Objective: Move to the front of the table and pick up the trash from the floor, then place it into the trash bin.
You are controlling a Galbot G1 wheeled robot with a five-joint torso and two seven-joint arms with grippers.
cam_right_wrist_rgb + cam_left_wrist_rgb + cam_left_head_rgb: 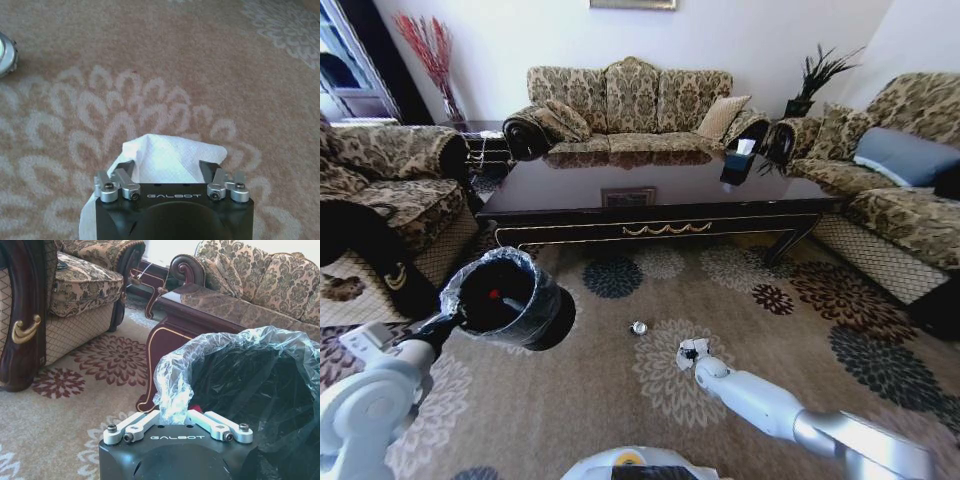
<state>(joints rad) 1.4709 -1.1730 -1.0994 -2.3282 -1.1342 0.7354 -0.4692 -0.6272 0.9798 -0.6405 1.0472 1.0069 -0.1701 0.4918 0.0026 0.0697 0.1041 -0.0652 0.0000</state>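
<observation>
Reaching down to the carpet (790, 330), the right gripper (167, 170) has its fingers spread wide on either side of the crumpled paper (170, 157) — not yet pinched. From where I stand, the paper lies at about four o'clock from the small silvery piece (639, 327), just beside it, in front of the table (650, 195). The left gripper (175, 417) is clamped on the rim of the bin (510, 295), held up off the floor at nine o'clock from the paper; something red shows inside. To do this well, I'd say close squarely on the paper's bulk — a corner pinch could let it slip — then lift straight before swinging toward the bin.
</observation>
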